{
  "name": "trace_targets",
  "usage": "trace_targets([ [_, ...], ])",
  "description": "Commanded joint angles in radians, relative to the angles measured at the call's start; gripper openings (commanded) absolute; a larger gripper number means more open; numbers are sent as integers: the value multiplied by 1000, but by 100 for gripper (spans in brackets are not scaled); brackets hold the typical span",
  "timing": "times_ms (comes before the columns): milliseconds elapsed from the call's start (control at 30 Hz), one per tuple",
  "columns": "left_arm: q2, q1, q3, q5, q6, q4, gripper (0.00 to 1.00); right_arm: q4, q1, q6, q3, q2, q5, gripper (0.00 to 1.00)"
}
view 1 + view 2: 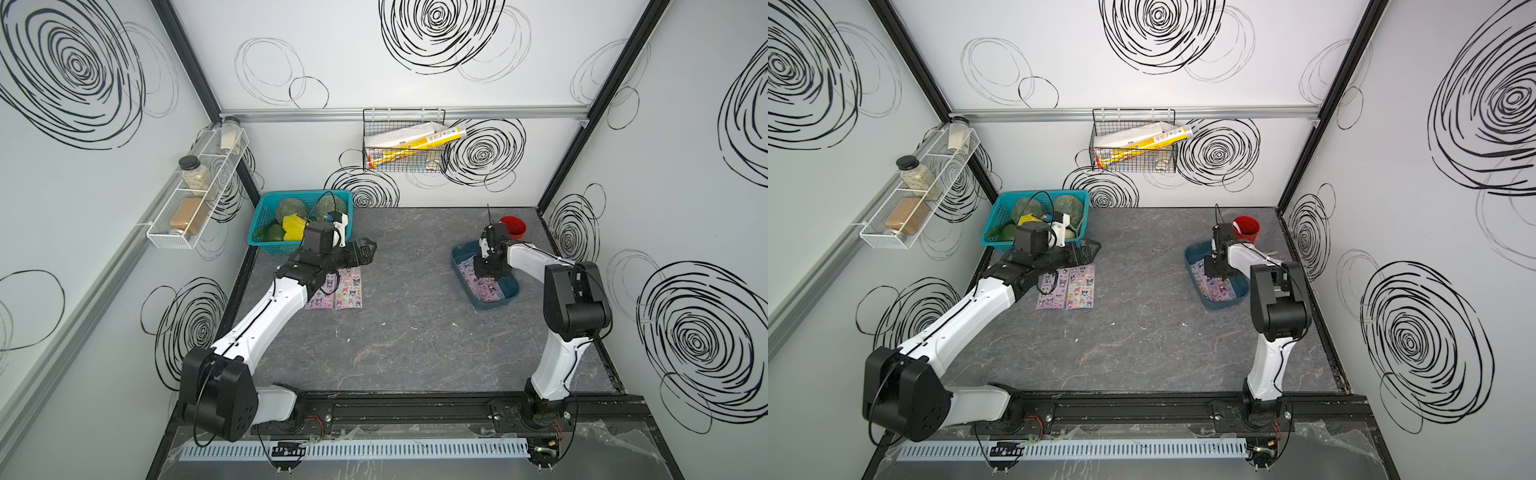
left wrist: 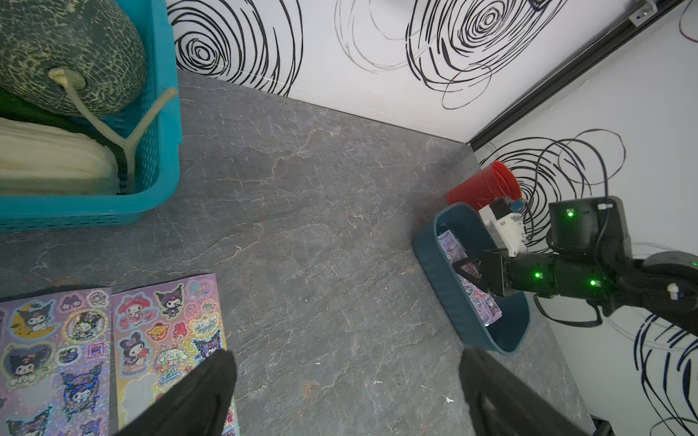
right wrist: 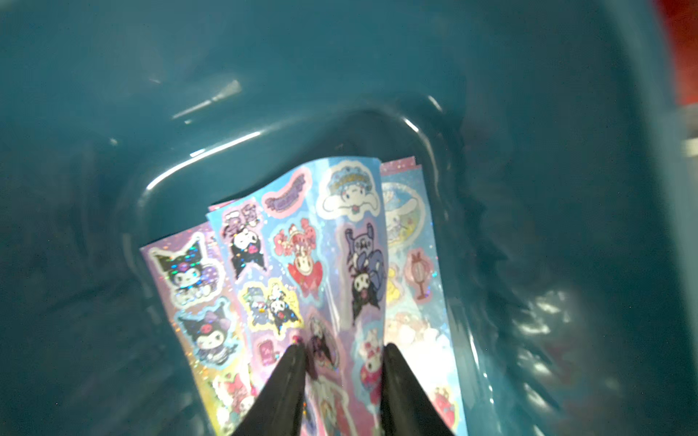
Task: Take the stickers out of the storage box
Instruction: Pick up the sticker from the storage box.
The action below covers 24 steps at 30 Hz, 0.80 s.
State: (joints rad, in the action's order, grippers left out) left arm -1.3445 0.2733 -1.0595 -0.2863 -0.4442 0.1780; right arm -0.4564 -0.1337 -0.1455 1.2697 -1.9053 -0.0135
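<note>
The dark teal storage box (image 1: 461,254) (image 1: 1192,254) sits at the table's right, and stickers (image 1: 485,287) (image 1: 1220,291) lie inside it. My right gripper (image 3: 342,349) reaches down into the box (image 3: 264,75). Its fingers pinch the top pale blue sticker sheet (image 3: 302,245), which buckles up into a ridge between them over lilac and pink sheets. Two more sticker sheets (image 1: 347,286) (image 2: 166,332) lie flat on the table at the left. My left gripper (image 1: 370,246) (image 2: 347,358) hovers open just past those sheets and holds nothing.
A bright-blue lattice basket (image 1: 266,208) of melons and vegetables stands at the back left, close behind my left wrist. A red cup (image 1: 514,224) stands right behind the box. A wire basket (image 1: 405,141) hangs on the back wall and a jar rack (image 1: 195,195) on the left wall.
</note>
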Motion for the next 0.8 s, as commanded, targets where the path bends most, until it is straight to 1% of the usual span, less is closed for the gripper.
trace_targets([
  [0,-11,16,-45,12,14,-18,99,-26,8,-12,-19,62,27,34],
  [67,-11,25,-47,13,12,-19,99,-30,14,-12,-21,73,39,33],
  [133,-11,36,-48,15,13,-19,99,-27,19,-11,-29,86,47,28],
  [333,-21,52,-68,16,10,-10,99,-11,32,-24,-64,128,95,27],
  [367,-21,53,-67,15,8,-11,99,-11,35,-26,-64,133,99,25],
  [433,-21,60,-64,13,10,-11,99,-13,40,-28,-63,143,112,19],
  [767,-38,83,-84,-10,9,-12,99,-36,54,-43,-42,227,151,16],
])
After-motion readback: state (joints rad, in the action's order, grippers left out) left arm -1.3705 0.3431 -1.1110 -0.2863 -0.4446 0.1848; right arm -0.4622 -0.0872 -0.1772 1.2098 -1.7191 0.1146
